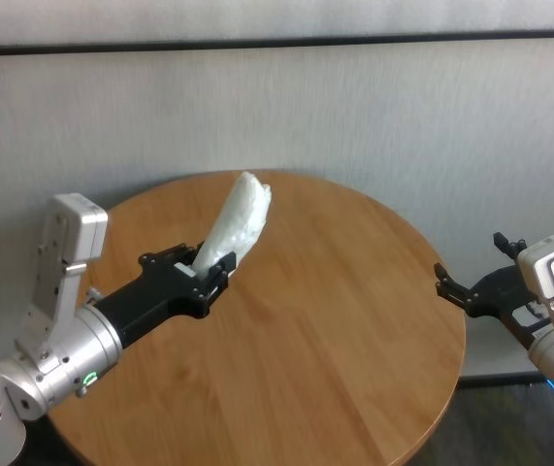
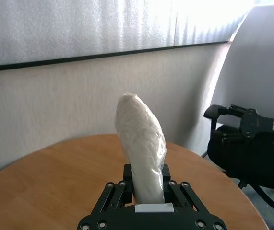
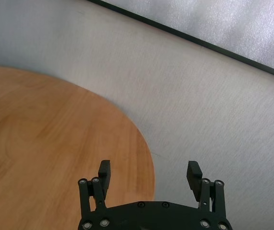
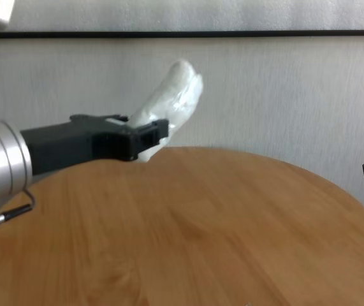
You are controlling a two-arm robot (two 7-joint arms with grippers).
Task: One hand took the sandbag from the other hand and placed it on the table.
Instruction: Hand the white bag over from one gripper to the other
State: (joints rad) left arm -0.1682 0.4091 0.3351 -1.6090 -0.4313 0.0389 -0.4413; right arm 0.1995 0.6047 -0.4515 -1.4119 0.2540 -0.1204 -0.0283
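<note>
My left gripper (image 1: pixel 213 272), long and black on a silver wrist with a green ring light, is shut on the lower end of the white crinkled sandbag (image 1: pixel 241 218). It holds the sandbag tilted upward above the left half of the round wooden table (image 1: pixel 344 330). The left wrist view shows the sandbag (image 2: pixel 141 143) rising from between the fingers (image 2: pixel 175 189). The chest view shows the sandbag (image 4: pixel 172 102) well above the tabletop. My right gripper (image 1: pixel 471 269) hangs open and empty just off the table's right edge. In the right wrist view its fingers (image 3: pixel 104 168) stand wide apart.
A grey wall (image 1: pixel 374 107) stands close behind the table. A black office chair (image 2: pixel 252 143) is beyond the table's right side in the left wrist view.
</note>
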